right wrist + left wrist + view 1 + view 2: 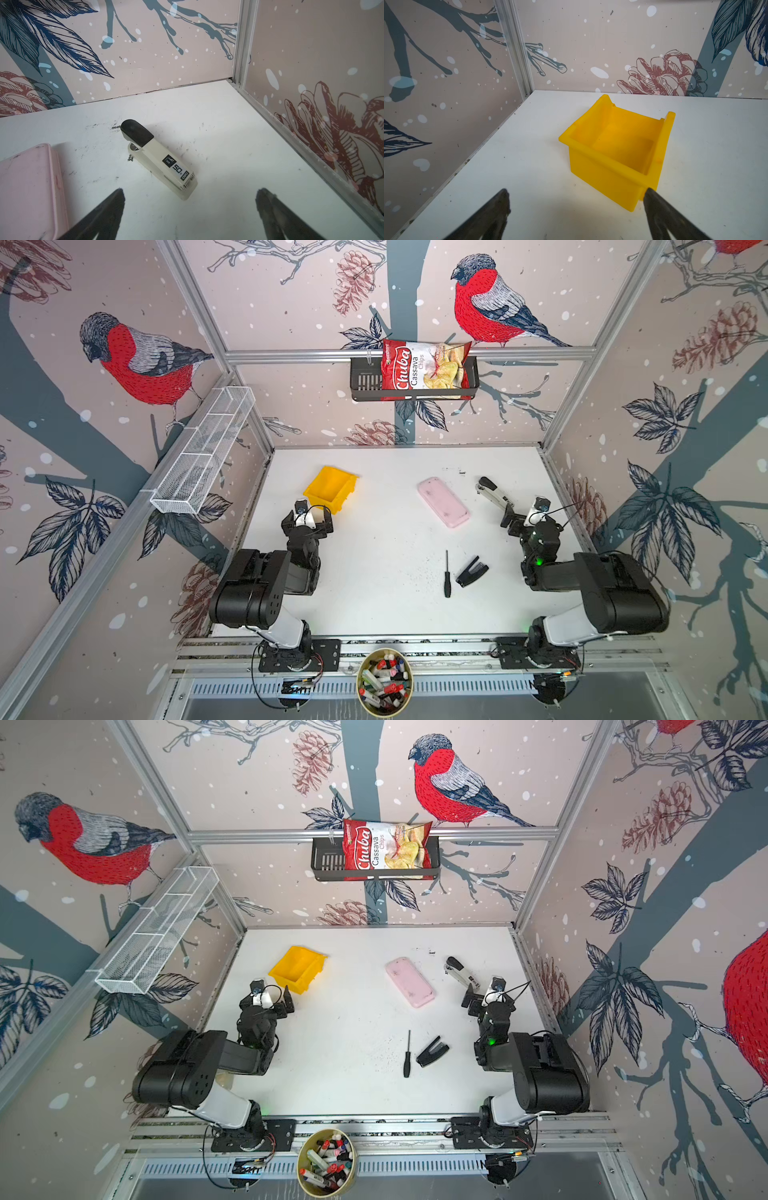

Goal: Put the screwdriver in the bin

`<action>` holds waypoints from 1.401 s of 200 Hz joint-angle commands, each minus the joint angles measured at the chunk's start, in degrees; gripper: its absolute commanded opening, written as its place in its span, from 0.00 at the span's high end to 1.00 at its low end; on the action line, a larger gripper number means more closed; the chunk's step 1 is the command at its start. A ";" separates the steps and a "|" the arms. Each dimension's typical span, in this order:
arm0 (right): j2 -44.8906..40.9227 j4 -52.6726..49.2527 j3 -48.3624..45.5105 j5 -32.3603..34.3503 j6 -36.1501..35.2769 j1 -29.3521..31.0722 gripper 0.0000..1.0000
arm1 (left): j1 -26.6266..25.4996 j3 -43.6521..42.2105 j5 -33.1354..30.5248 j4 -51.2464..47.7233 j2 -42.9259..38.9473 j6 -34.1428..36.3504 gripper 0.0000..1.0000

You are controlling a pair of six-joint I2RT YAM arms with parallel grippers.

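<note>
In both top views the screwdriver is lying flat on the white table, near the front and just beside a black stapler, not touching it. The yellow bin is sitting well apart, toward the back left. The screwdriver is looking light and stiff. Its thin shaft is probably going to be slippery and the round handle likely to roll, so the thicker black handle, at the end pointing toward the front, seems the better place to grip. The table is looking smooth, hard and scuffed, with patterned walls closing in three sides.

In the left wrist view the left gripper is hanging with its jaws wide apart and empty, just before the bin, which is standing empty.

In the right wrist view the right gripper is likewise spread and holding nothing, facing a white stapler and a pink case. The screwdriver is not showing here.
</note>
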 commanded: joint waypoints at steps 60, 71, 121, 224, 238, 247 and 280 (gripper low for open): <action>-0.06 2.12 0.17 -0.19 0.53 0.02 0.01 | -0.01 -0.03 -0.24 2.81 -0.04 -0.19 0.01; -0.06 2.08 0.18 -0.13 0.53 -0.03 0.01 | -0.01 -0.03 -0.26 2.81 -0.10 -0.19 0.01; 0.01 1.94 0.26 -0.24 0.62 -0.03 0.00 | -0.01 -0.03 -0.24 2.81 -0.11 -0.19 0.01; -4.26 -3.95 1.70 -2.87 -0.34 -0.20 0.00 | -2.47 1.22 0.33 -4.13 -6.10 3.16 0.02; -6.45 -7.31 2.51 -3.73 -0.87 -0.14 0.01 | -3.43 1.34 0.20 -5.88 -8.37 4.30 0.02; -7.99 -9.32 2.86 -4.17 -1.22 -0.01 0.00 | -4.06 1.48 0.22 -7.36 -9.95 5.00 0.02; -13.93 -19.31 4.99 -4.36 -0.88 1.48 0.00 | -5.36 3.48 7.66 -17.65 -17.69 8.03 0.02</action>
